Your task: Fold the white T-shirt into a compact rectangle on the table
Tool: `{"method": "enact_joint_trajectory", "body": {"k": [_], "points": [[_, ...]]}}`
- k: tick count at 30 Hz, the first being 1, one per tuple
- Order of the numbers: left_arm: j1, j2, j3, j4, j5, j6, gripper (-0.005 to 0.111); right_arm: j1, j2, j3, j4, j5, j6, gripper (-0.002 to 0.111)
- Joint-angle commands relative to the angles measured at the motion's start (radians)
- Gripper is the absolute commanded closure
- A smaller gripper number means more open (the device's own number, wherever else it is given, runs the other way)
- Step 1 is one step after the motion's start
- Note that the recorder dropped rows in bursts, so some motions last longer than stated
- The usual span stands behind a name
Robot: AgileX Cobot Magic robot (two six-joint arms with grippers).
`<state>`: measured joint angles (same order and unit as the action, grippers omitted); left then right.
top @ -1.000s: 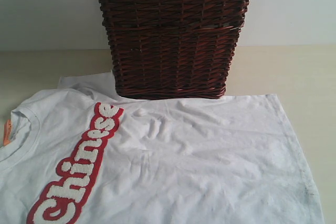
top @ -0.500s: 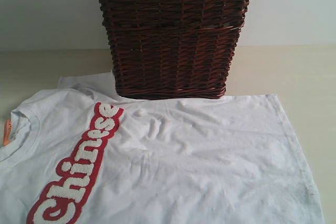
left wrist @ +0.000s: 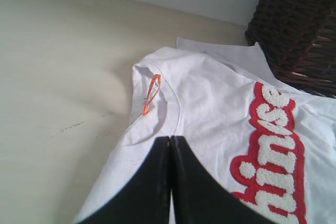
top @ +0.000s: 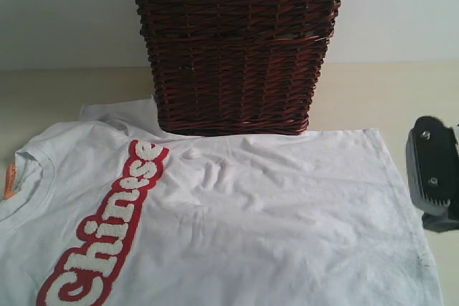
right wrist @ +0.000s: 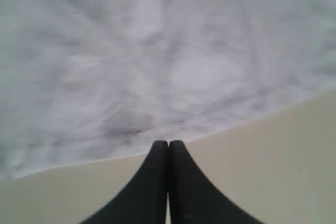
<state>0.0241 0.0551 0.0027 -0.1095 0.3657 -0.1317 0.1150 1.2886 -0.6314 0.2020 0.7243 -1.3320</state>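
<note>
Your table (top: 57, 91) carries the white T-shirt (top: 272, 220), spread flat from the wicker basket (top: 237, 48) toward the near edge. The right gripper (right wrist: 168, 143) has just arrived at the hem (clenched, empty). The left gripper (left wrist: 169, 139), also clenched, hovers by the collar. Folding hasn't begun.

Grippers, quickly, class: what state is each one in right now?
Left gripper: shut, empty, by the white T-shirt collar.
Right gripper: shut, empty, at its hem.
</note>
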Motion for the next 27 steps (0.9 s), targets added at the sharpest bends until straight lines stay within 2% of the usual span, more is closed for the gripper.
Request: {"method": "enact_joint_trajectory", "body": {"k": [1, 2, 3, 6, 9, 17, 19, 20, 22, 27], "points": [[-0.005, 0.005, -0.003, -0.004, -0.007, 0.0, 0.107, -0.002, 0.229, -0.099, 0.244, 0.186, -0.271, 0.108], [-0.005, 0.005, -0.003, -0.004, -0.007, 0.0, 0.107, -0.002, 0.268, -0.107, 0.291, 0.153, -0.239, 0.108], [-0.005, 0.005, -0.003, -0.004, -0.007, 0.0, 0.107, -0.002, 0.335, -0.116, 0.337, 0.072, -0.107, 0.108], [-0.005, 0.005, -0.003, -0.004, -0.007, 0.0, 0.107, -0.002, 0.404, -0.123, 0.255, -0.016, -0.043, 0.108], [-0.005, 0.005, -0.003, -0.004, -0.007, 0.0, 0.107, -0.024, 0.475, -0.123, 0.13, -0.026, -0.024, 0.108], [-0.005, 0.005, -0.003, -0.004, -0.007, 0.002, 0.107, -0.128, 0.545, -0.123, 0.072, -0.081, 0.004, 0.108], [-0.005, 0.005, -0.003, -0.004, -0.007, 0.002, 0.107, -0.164, 0.556, -0.123, -0.046, -0.11, 0.061, 0.108], [-0.005, 0.005, -0.003, -0.004, -0.007, 0.002, 0.107, -0.189, 0.561, -0.123, -0.128, -0.149, 0.155, 0.108], [-0.005, 0.005, -0.003, -0.004, -0.007, 0.002, 0.107, -0.204, 0.561, -0.123, -0.183, -0.175, 0.24, 0.108], [-0.005, 0.005, -0.003, -0.004, -0.007, 0.0, 0.107, -0.205, 0.544, -0.123, -0.138, -0.136, 0.246, 0.108]]}}
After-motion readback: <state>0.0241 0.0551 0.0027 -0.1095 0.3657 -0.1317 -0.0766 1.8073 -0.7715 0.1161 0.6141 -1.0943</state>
